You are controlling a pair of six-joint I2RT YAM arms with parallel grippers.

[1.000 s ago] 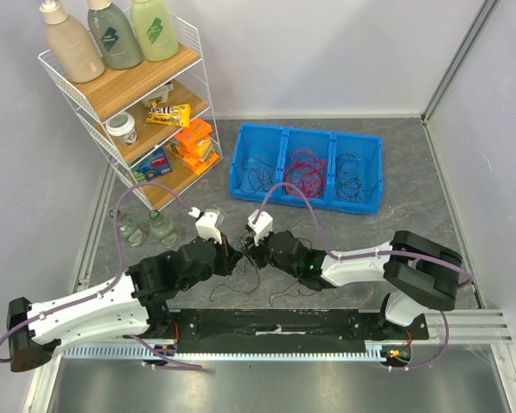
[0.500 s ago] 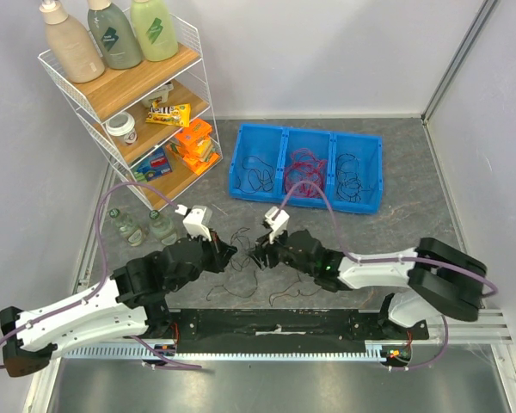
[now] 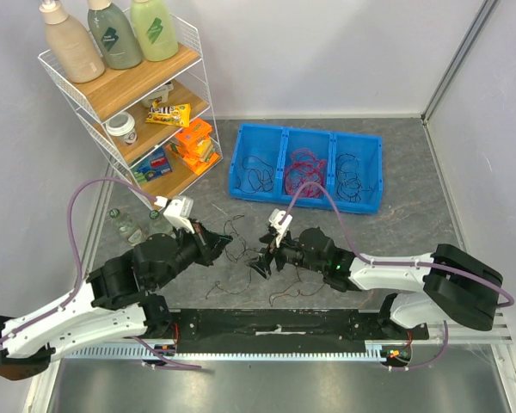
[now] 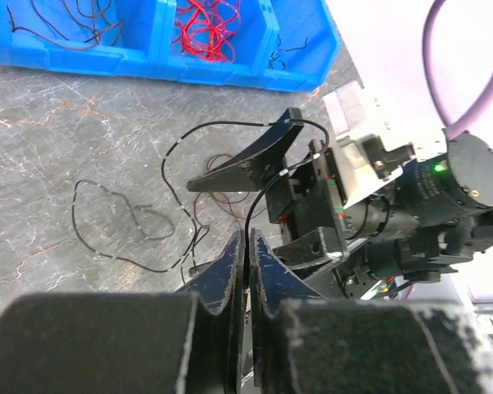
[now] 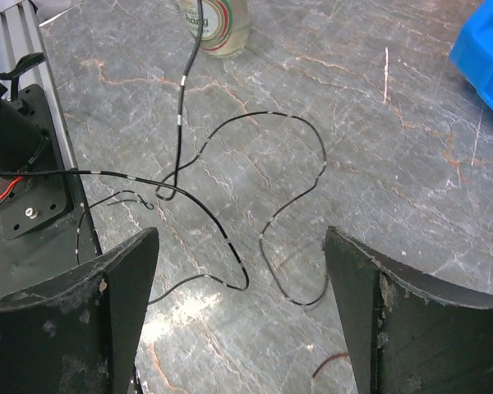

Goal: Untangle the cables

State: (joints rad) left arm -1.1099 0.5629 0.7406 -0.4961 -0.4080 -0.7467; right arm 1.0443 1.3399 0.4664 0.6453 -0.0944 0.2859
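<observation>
A blue plastic 3-compartment bin [image 3: 310,131] sits right of a white wire shelf rack [image 3: 142,77]. Before the bin, thin black cables [image 5: 322,156] lie on the grey marbled table [image 3: 413,232].

Left claw [image 4: 247,240] pinches one black cable [image 4: 267,184]

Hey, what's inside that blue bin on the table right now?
The blue bin has three compartments: dark cables in the left one, red cables in the middle, black cables in the right. A purple hose covers part of the near side.
</observation>
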